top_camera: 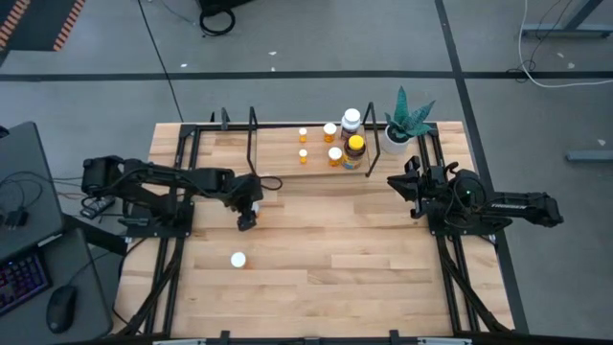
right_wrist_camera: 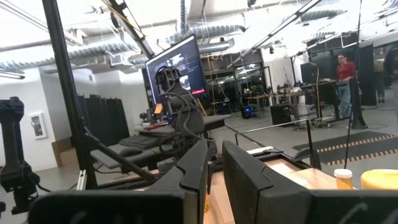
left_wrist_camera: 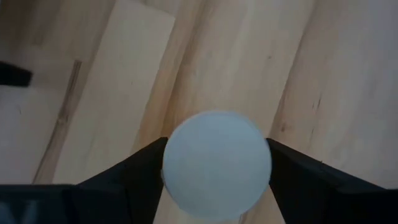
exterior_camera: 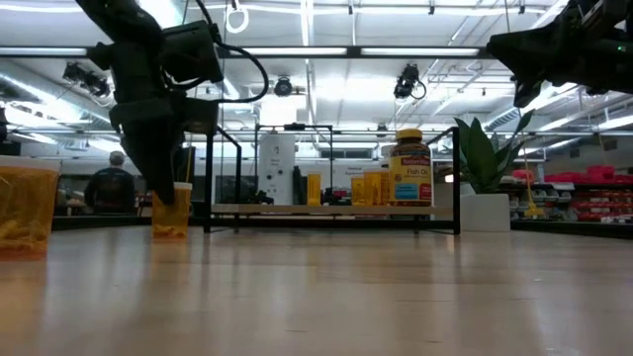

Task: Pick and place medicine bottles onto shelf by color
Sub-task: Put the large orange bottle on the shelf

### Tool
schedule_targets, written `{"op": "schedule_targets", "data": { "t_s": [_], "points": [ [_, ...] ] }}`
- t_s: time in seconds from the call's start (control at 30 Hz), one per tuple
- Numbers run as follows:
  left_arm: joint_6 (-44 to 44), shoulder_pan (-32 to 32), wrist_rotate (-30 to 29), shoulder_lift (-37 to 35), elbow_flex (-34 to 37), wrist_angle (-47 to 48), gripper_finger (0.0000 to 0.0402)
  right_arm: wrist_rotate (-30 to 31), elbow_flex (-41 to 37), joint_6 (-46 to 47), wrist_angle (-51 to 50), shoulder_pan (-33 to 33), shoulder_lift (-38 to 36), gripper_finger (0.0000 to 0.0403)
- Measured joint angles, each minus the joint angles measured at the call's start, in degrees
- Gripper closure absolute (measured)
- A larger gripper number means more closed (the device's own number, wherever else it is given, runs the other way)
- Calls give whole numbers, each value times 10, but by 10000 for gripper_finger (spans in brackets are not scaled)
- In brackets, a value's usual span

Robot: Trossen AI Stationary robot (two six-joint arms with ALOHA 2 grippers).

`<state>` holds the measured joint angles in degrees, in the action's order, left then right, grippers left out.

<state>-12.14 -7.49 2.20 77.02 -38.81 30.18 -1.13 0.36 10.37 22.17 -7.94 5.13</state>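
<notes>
between left hand's (left_wrist_camera: 214, 186) fingers (left_wrist_camera: 124, 183), a capped bottle (left_wrist_camera: 216, 165)

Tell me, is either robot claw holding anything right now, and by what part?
The left gripper has its fingers on either side of an orange bottle's white cap; a firm grip cannot be told. The right gripper holds nothing.

Left end effector (top_camera: 247, 219) low, fingers parted wide; right end effector (top_camera: 400, 189) raised, fingers together.

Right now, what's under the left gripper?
An orange bottle standing on the table, its white cap between the left gripper fingers. The cap hides the bottle's body from above.
</notes>
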Motion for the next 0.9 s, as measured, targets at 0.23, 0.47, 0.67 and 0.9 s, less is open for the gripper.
{"op": "schedule_targets", "data": {
  "t_s": [0.23, 0.47, 0.67, 0.9],
  "points": [
    [8, 0, 0, 0, 0, 4, 185, 0, 0, 0, 0, 0, 0, 346],
    [2, 9, 0, 0, 0, -5, 190, 0, 0, 0, 0, 0, 0, 346],
    [-16, 12, 1, 0, -41, 0, 188, 0, 0, 0, 0, 0, 0, 346],
    [24, -18, 0, 21, -148, 45, 194, 0, 0, 0, 0, 0, 0, 346]
  ]
}}
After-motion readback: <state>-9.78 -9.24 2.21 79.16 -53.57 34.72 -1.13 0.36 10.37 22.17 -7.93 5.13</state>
